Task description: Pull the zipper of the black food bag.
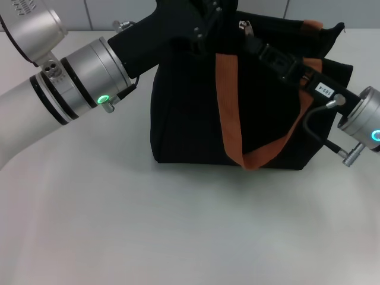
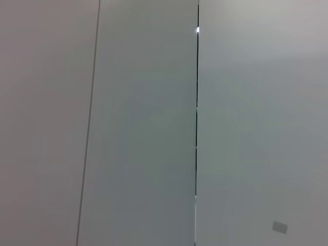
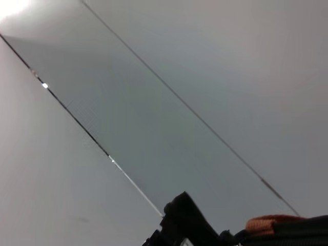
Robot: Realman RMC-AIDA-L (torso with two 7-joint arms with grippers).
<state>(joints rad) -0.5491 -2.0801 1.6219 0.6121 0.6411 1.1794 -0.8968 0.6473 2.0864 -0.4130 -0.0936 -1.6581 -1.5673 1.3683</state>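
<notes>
The black food bag stands upright at the back middle of the table. One orange-brown handle hangs down its front, and a bit of the other handle shows at its far right top. The small silver zipper pull sits on the bag's upper edge. My left gripper is at the bag's top, just left of the pull, dark against the bag. My right gripper reaches in from the right and lies on the bag's top, close beside the pull. The right wrist view shows a strip of orange handle.
The bag stands on a pale grey table, with a tiled wall behind it. The left wrist view shows only wall panels. A black cable loops from my right wrist beside the bag's right side.
</notes>
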